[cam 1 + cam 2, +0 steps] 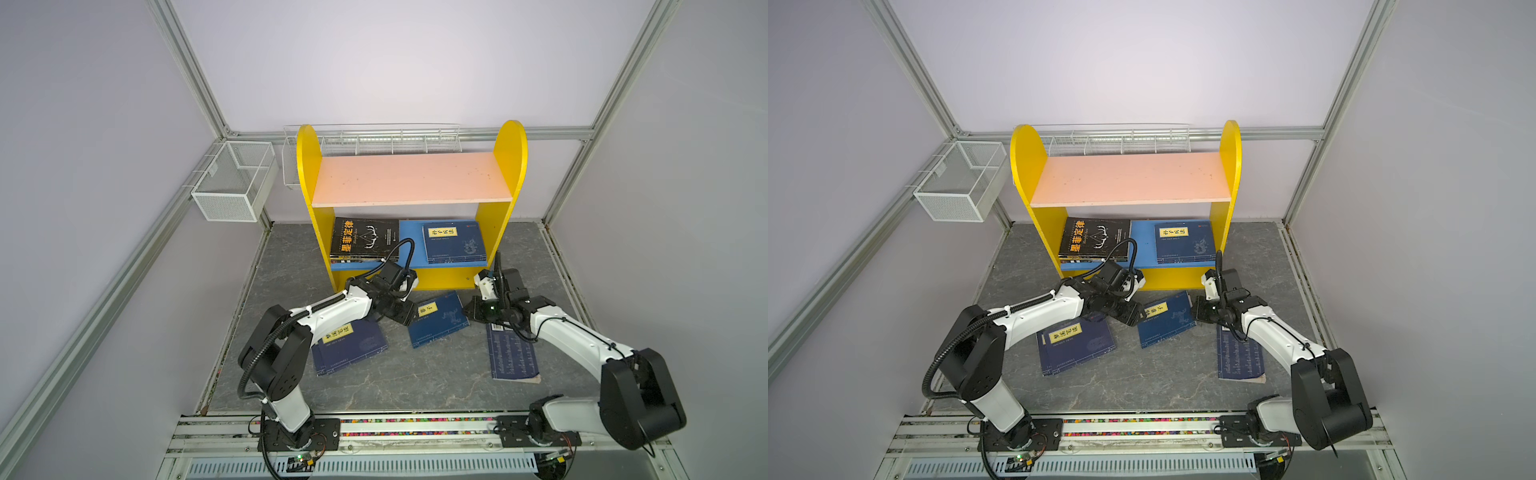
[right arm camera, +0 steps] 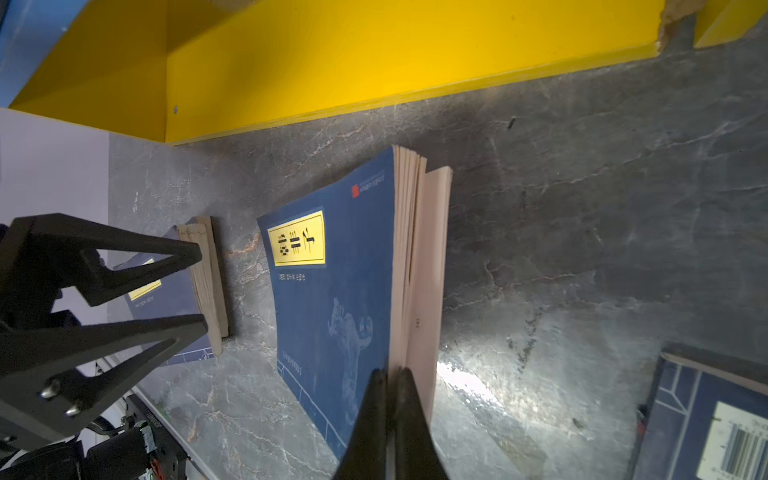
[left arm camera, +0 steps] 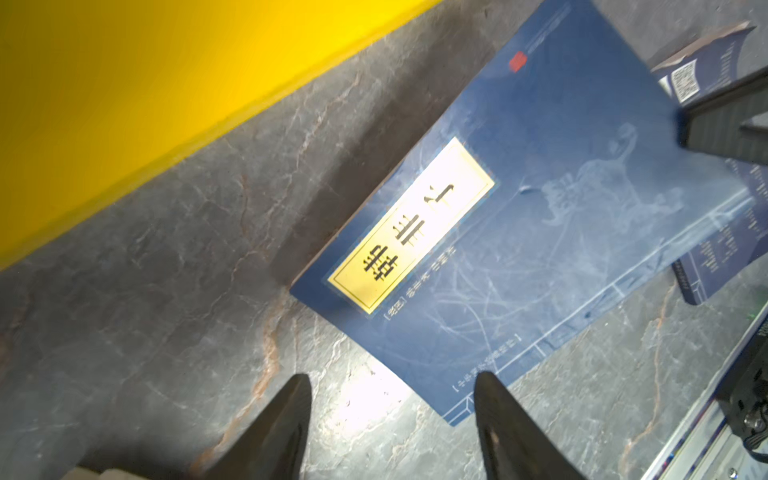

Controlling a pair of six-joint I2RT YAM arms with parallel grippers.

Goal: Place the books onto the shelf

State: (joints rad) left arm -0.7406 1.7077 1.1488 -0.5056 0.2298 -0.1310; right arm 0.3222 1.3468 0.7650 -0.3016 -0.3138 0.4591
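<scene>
In both top views: one shelf (image 1: 309,174), black book (image 1: 365,239) and navy book (image 1: 455,243) on its blue board (image 1: 417,230); three more on the bench (image 1: 415,374): left book (image 1: 353,345), middle book (image 1: 440,322), right book (image 1: 513,353). Left wrist: left tool (image 3: 395,376) wide apart, empty, over middle book's corner. Right wrist: right tool (image 2: 390,372) pinched on middle book's (image 2: 332,291) edge.

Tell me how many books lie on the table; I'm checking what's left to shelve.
3 plainly: left book, partly under the left arm; middle book; right book, face down. The left book seems to rest on another, so possibly 4.
</scene>
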